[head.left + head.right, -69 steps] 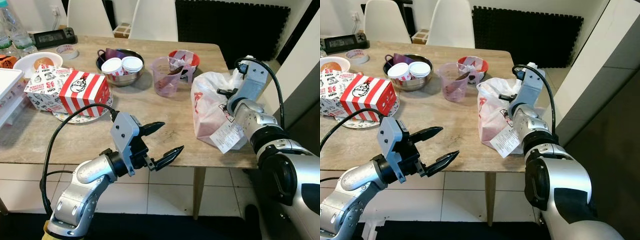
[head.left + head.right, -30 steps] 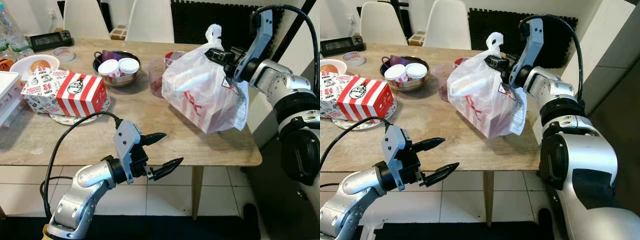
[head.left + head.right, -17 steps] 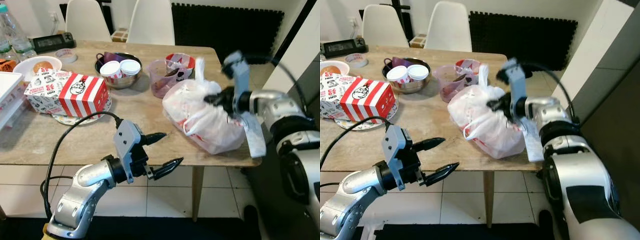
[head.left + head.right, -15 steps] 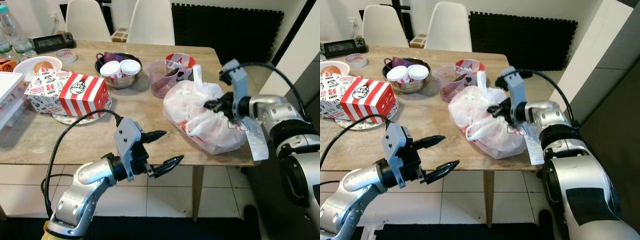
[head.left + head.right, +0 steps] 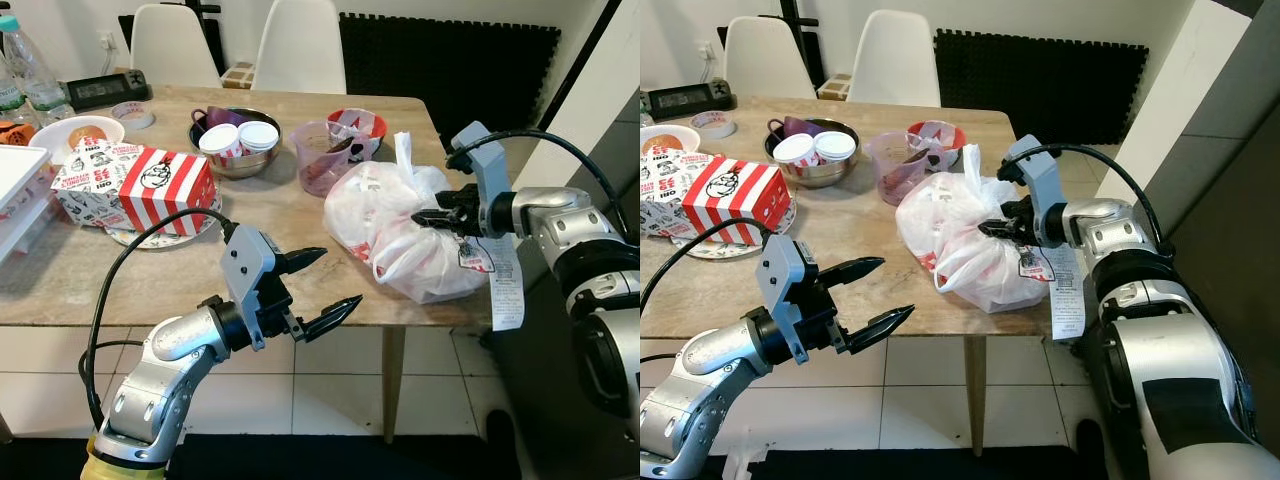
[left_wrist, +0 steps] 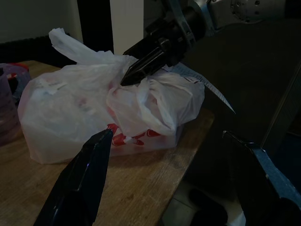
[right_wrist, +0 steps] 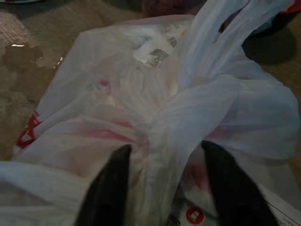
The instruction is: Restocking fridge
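Observation:
A white plastic bag (image 5: 385, 235) with red print lies on its side on the wooden table (image 5: 150, 280), near the right front corner. A long receipt (image 5: 505, 290) hangs from it over the table edge. My right gripper (image 5: 420, 217) reaches in from the right and is partly open around a bunched fold of the bag (image 7: 155, 108); its fingers (image 7: 108, 188) straddle that fold. My left gripper (image 5: 340, 276) hovers open and empty just in front of the table's front edge, pointing toward the bag (image 6: 94, 103).
A red-and-white striped box (image 5: 165, 180) sits at the left on a plate. Behind the bag stand a steel bowl (image 5: 240, 150) with lidded cups, a pink measuring cup (image 5: 322, 155) and a red bowl (image 5: 358, 120). White chairs (image 5: 300, 45) stand beyond the table.
The bag hung lifted from my right gripper a second ago; it now rests on the table. The right arm has lowered. The left gripper has barely shifted.

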Motion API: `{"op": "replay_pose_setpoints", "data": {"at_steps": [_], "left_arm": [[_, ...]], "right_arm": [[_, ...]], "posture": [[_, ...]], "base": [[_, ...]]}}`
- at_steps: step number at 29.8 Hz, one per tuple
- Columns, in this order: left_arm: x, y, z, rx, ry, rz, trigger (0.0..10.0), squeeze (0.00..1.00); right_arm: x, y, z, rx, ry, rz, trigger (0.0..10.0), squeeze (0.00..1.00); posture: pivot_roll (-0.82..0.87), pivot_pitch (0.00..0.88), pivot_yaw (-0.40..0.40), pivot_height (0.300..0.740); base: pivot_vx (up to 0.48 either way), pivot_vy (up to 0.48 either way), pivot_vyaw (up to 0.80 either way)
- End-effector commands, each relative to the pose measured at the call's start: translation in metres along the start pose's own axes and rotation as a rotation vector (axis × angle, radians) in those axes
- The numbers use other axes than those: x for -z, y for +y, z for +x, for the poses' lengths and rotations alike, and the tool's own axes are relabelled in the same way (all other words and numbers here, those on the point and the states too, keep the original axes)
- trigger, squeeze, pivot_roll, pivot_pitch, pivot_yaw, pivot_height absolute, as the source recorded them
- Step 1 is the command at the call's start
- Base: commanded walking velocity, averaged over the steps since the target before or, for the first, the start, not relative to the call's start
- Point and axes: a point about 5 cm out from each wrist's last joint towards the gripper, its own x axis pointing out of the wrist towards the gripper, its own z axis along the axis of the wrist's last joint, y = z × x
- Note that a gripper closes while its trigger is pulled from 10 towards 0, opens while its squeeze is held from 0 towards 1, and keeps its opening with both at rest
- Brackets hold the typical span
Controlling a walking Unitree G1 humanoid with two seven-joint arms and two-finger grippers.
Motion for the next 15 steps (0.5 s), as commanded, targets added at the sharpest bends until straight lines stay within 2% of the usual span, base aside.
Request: {"op": "replay_pose_setpoints", "data": {"at_steps": [1, 4, 5, 6, 7, 10, 11, 15], "left_arm": [[0.004, -0.001, -0.001, 0.008, 0.017, 0.003, 10.0, 0.0], [0.004, -0.002, -0.001, 0.01, 0.017, 0.002, 10.0, 0.0], [0.004, -0.002, -0.001, 0.01, 0.016, 0.001, 10.0, 0.0], [0.004, -0.002, -0.001, 0.01, 0.016, 0.001, 10.0, 0.0], [0.005, -0.002, 0.0, 0.011, 0.015, 0.001, 10.0, 0.0], [0.005, -0.002, 0.0, 0.011, 0.014, 0.001, 10.0, 0.0], [0.005, -0.002, 0.0, 0.01, 0.013, 0.0, 10.0, 0.0], [0.005, -0.002, 0.0, 0.008, 0.014, 0.002, 10.0, 0.0]], "right_arm": [[-0.008, -0.003, -0.006, -0.003, -0.013, -0.031, 10.0, 1.0], [-0.008, 0.002, -0.003, -0.046, 0.015, -0.038, 10.0, 1.0], [-0.005, 0.004, 0.0, -0.053, 0.039, -0.038, 10.0, 0.78], [-0.005, 0.004, 0.0, -0.053, 0.039, -0.038, 10.0, 0.78], [0.002, 0.008, 0.006, -0.053, 0.071, -0.034, 10.0, 0.0], [0.004, 0.009, 0.008, -0.05, 0.079, -0.03, 10.0, 0.0], [0.008, 0.014, 0.014, -0.062, 0.088, 0.011, 10.0, 0.0], [0.016, 0.018, 0.023, -0.025, 0.116, 0.031, 10.0, 0.0]], "posture": [[-0.02, 0.087, -0.073, 0.74], [-0.02, 0.085, -0.074, 0.74], [-0.02, 0.085, -0.074, 0.74], [-0.02, 0.085, -0.074, 0.74], [-0.02, 0.085, -0.076, 0.74], [-0.02, 0.085, -0.076, 0.74], [-0.02, 0.084, -0.079, 0.74], [-0.02, 0.084, -0.082, 0.74]], "base": [[0.0, 0.0, 0.0], [0.0, 0.0, 0.0], [0.0, 0.0, 0.0], [0.0, 0.0, 0.0], [0.0, 0.0, 0.0], [0.0, 0.0, 0.0], [0.0, 0.0, 0.0], [0.0, 0.0, 0.0]]}}
